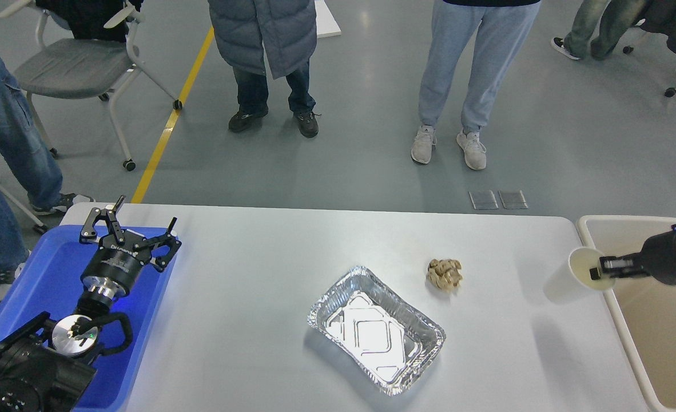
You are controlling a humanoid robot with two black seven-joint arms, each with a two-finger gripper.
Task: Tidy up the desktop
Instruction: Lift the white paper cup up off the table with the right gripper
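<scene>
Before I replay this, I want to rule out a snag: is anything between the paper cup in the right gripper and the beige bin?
Nothing visible does. The right gripper holds the paper cup by its rim at the desktop edge, right beside the beige bin.

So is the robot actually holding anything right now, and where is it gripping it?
Yes. The right gripper pinches a paper cup by its rim, beside the beige bin. The left gripper is open and empty.

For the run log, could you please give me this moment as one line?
left gripper: open over blue tray | right gripper: holds paper cup at bin edge | desktop: foil tray, crumpled paper remain
</scene>
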